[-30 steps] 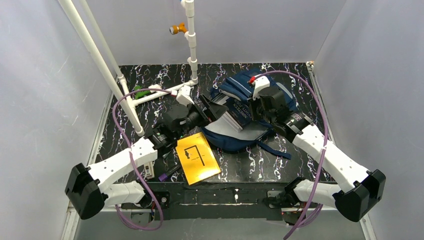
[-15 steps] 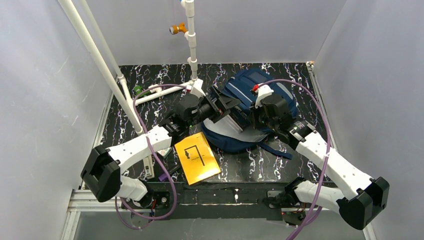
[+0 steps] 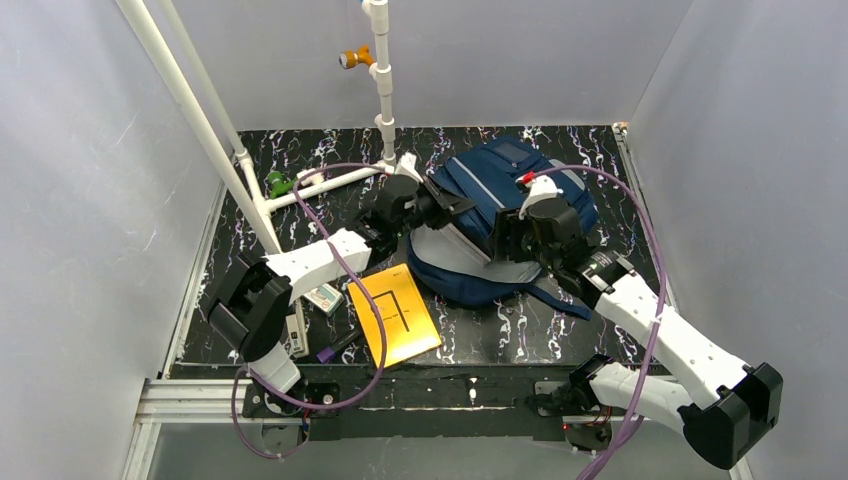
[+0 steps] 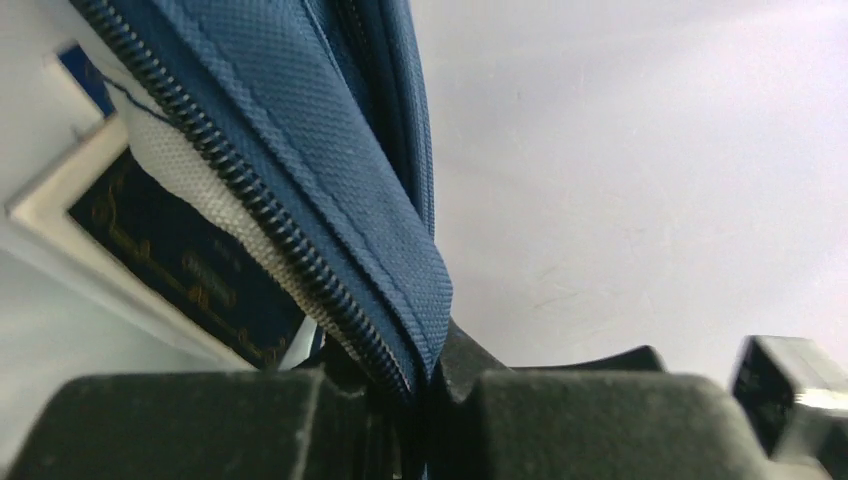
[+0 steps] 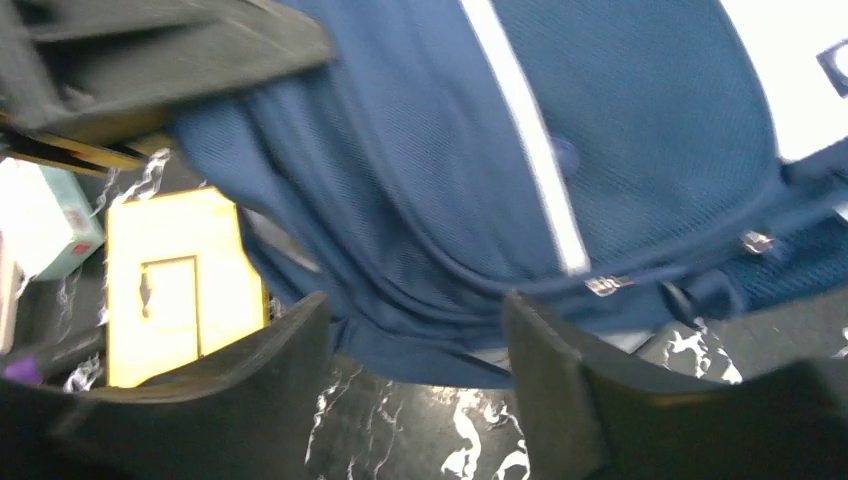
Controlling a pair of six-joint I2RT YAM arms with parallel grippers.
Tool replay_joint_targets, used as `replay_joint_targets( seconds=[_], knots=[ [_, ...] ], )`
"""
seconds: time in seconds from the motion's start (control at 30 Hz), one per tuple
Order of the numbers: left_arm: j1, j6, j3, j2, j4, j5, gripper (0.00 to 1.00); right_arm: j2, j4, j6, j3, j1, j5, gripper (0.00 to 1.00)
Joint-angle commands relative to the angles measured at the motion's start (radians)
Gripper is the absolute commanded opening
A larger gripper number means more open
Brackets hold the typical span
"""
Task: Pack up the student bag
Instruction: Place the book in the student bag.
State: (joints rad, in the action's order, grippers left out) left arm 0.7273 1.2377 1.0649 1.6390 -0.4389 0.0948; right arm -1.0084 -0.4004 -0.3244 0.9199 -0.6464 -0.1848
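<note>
The student bag (image 3: 505, 185) is lying on the black marbled desk (image 3: 320, 145), right of centre and toward the far side. Its navy front with grey stripes is facing up, and its pale-lined opening is turning toward the near left.

The left end effector (image 3: 443, 207) is reaching in from the left and pinching the bag's zip edge (image 4: 270, 225). In the left wrist view its fingers are pressing together on the folded blue fabric. Beneath that lifted edge a dark blue book (image 4: 170, 250) with gold lettering is showing inside the bag.

The right end effector (image 3: 508, 238) is hanging over the near side of the bag with its fingers spread. In the blurred right wrist view they seem to be clear of the fabric, though I cannot be sure.

A yellow booklet (image 3: 396, 315) is lying flat on the desk just beside the bag's near-left edge. A small teal and white box (image 3: 322, 298) is sitting to the left of the booklet. A white pipe frame (image 3: 383, 90) is standing at the far left of the desk.
</note>
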Motion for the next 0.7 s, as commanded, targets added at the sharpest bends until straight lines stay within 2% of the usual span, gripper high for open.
replay_joint_targets(
  seconds=[0.0,0.13,0.23,0.27,0.37,0.5,0.57,0.67],
  knots=[
    [-0.100,-0.077,0.108,0.003,-0.026,-0.025,0.00,0.061,0.067,-0.108,-0.080,0.016,-0.204,0.79],
    [-0.111,-0.055,0.108,0.016,-0.020,-0.013,0.00,0.172,0.090,-0.092,-0.148,0.019,-0.308,0.90],
    [-0.111,-0.034,0.093,0.013,-0.020,-0.020,0.00,0.258,0.161,-0.006,-0.271,0.020,-0.362,0.92],
    [-0.112,-0.034,0.091,0.009,-0.021,-0.026,0.00,0.284,0.200,0.047,-0.312,0.021,-0.356,0.90],
    [-0.119,-0.040,0.091,0.001,-0.018,-0.038,0.00,0.275,0.231,0.266,-0.351,0.023,-0.312,0.74],
    [-0.132,-0.033,0.115,0.007,-0.009,-0.029,0.00,0.117,0.150,0.492,-0.262,0.024,-0.326,0.67],
    [-0.140,-0.016,0.122,0.009,0.007,-0.022,0.00,0.028,0.115,0.552,-0.229,0.026,-0.369,0.66],
    [-0.147,0.001,0.119,-0.003,0.044,-0.030,0.00,-0.042,0.147,0.594,-0.231,0.076,-0.281,0.60]
  ],
)
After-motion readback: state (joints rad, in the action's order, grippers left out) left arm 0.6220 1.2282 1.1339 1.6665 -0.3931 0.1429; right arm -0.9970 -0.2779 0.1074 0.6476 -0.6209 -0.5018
